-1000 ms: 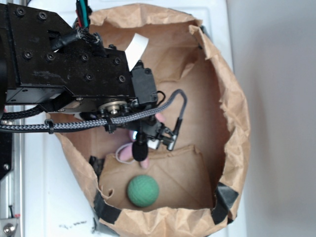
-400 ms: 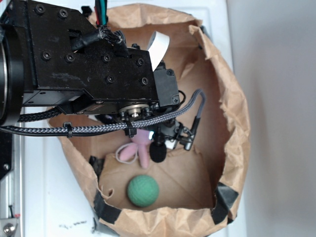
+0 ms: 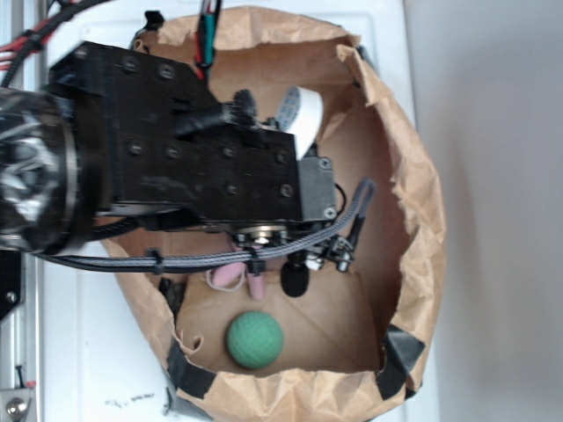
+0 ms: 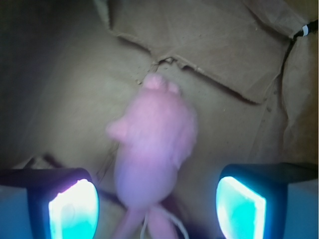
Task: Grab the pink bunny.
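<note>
**Robot claw open over the pink bunny in the paper bag**

A big crumpled brown paper bag (image 3: 413, 211) sits open on a white table (image 3: 88, 352). Black tape patches hold its lower edge.

The black robot arm (image 3: 193, 167) reaches over the bag from the left and hides much of the inside. A braided grey cable (image 3: 202, 259) runs along under it.

The small soft pale-pink plush bunny (image 3: 242, 279) lies on the brown floor of the bag, just under the arm. From the outside camera only two pink bits of it peek out below the cable. A round green bumpy ball (image 3: 255, 340) lies near it, lower in the bag, not touching it.

In the wrist camera the bunny (image 4: 152, 149) looks blurry. It lies between the two fingers of the gripper (image 4: 157, 209). The finger pads (image 4: 72, 209) glow blue-white. The fingers are wide apart, one on each side, and neither one touches the bunny. Nothing is held.
</note>
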Controlling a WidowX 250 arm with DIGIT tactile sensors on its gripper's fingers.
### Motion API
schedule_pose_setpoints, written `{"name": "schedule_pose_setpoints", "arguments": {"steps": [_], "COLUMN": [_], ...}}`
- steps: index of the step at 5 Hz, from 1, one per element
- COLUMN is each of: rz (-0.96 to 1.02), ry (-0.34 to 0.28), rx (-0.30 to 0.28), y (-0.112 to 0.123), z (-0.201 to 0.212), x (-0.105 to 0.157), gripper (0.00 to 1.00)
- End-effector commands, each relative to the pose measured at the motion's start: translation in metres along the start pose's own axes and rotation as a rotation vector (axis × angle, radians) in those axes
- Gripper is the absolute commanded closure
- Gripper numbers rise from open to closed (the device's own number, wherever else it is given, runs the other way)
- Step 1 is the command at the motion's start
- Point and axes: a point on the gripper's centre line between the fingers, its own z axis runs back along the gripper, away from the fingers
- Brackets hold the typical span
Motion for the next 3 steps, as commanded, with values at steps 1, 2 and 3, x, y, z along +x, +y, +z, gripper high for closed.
{"name": "schedule_pose_setpoints", "arguments": {"steps": [1,2,3], "rz": [-0.002,-0.010,-0.017], "ry": [-0.018,-0.028,-0.034], "rx": [-0.021,0.006,0.021], "y": [-0.0236,-0.0236,-0.0219], "z": [-0.0005,-0.0052,-0.0025], "x": [0.0132,0.0148,0.0148], "gripper": [0.00,0.00,0.00]}}
